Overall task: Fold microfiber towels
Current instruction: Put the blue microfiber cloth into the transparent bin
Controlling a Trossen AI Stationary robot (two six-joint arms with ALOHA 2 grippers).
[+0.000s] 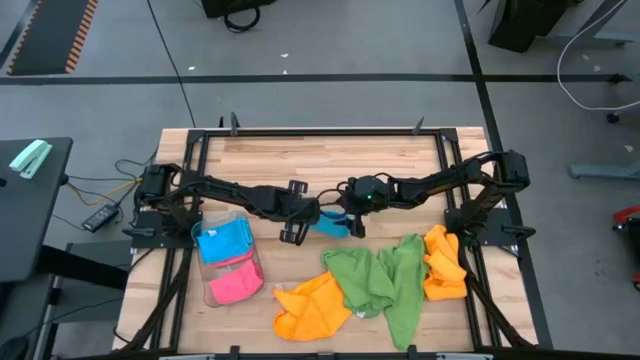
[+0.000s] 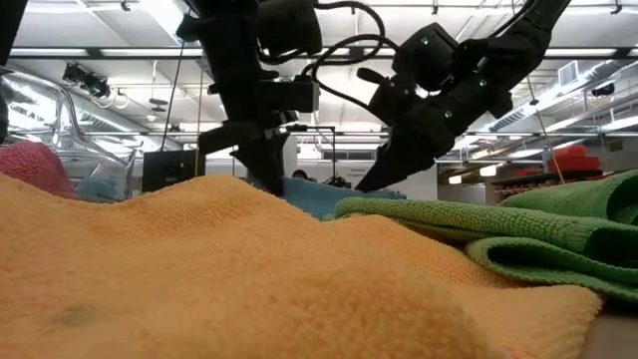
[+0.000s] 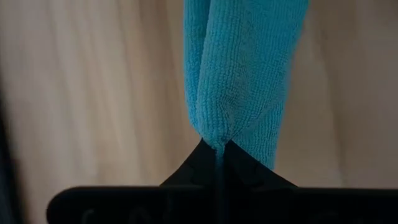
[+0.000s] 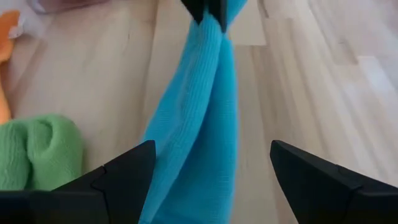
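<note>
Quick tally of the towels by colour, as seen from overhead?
Blue towels: 2, one in the clear tray, one pinched by the left gripper
Pink towel: 1
Orange towels: 2
Green towels: 2
Total: 7

Left tool [image 3: 219, 149] pinched shut mid-table, right tool [image 4: 211, 163] seemingly spread wide opposite

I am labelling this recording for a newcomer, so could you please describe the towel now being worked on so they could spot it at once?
Start at the wooden table and look to its middle, where the two dark arms meet. There the left claw is shut on a pinched corner of a blue towel, while the right claw stands open around it. Another blue towel lies in the clear tray, but this one alone is gripped.
</note>
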